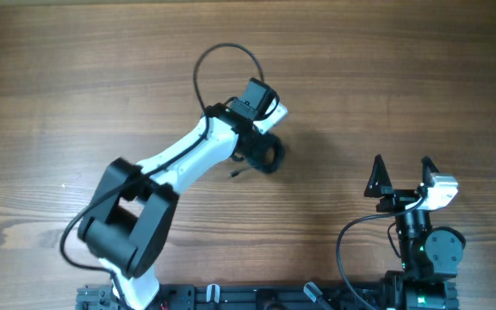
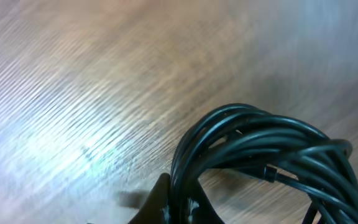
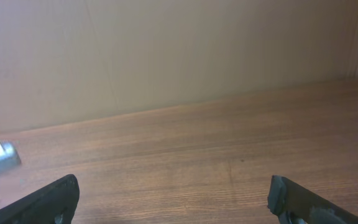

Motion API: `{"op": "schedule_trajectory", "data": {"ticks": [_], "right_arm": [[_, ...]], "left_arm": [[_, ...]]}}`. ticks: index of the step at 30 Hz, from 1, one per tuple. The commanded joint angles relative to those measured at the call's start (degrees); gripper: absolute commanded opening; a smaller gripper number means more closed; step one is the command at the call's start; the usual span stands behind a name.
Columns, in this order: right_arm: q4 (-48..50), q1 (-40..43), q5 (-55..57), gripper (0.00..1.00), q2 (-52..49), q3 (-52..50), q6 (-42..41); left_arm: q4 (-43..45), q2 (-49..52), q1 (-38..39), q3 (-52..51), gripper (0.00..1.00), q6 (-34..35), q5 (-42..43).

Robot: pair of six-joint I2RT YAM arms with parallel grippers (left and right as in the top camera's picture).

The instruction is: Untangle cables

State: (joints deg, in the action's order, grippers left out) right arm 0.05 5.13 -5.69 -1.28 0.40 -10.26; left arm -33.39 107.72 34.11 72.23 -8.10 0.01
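**Here, a tight cord bundle in the left hand**

Evidently the cables (image 2: 272, 140) are not yet separated. They hang as one small knotted coil just over the middle of the bench (image 1: 76, 69), from the left hand's fingers. In the left wrist view, many thin glossy black strands run side by side around the loop and cross on its right side.

They look light and limp, so I expect the whole bundle to lift or drag if any one strand is pulled. The smooth jacket may also slip through a loose pinch. A sensible place to take hold would be a single outer strand at the edge of the coil, or a plug end. What may be a plug end pokes out at the coil's lower left in the overhead view, but it is too small to be sure.

One dark finger (image 2: 164, 205) of the left hand sits at the coil's near edge, seemingly touching it. The opposing finger shows on the other side of the cords, so this hand grips them.

The right hand (image 1: 401, 179) is parked well apart at the bench's right side, fingers spread wide, holding nothing.
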Motion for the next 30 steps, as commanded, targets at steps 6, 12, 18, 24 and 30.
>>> {"op": "schedule_trajectory", "data": {"ticks": [6, 12, 18, 24, 30], "right_arm": [[0.13, -0.24, 0.81, 1.00, 0.26, -0.11, -0.33], [0.15, -0.24, 0.81, 1.00, 0.26, -0.11, -0.33], [0.15, -0.24, 0.81, 1.00, 0.26, -0.11, -0.35], [0.13, -0.24, 0.81, 1.00, 0.26, -0.11, -0.35], [0.13, -0.24, 0.81, 1.00, 0.26, -0.11, -0.33]], "left_arm": [[1.05, -2.08, -0.37, 0.17, 1.00, 57.27, 2.03], [1.77, -2.08, -5.11, 0.17, 1.00, 32.70, -0.74], [3.21, -1.86, -7.50, 0.11, 0.68, 14.64, 7.39], [3.89, 1.33, -6.49, 0.11, 0.58, 7.15, 15.19], [5.75, 5.77, -6.47, 0.11, 0.46, 6.99, 15.21]]}}
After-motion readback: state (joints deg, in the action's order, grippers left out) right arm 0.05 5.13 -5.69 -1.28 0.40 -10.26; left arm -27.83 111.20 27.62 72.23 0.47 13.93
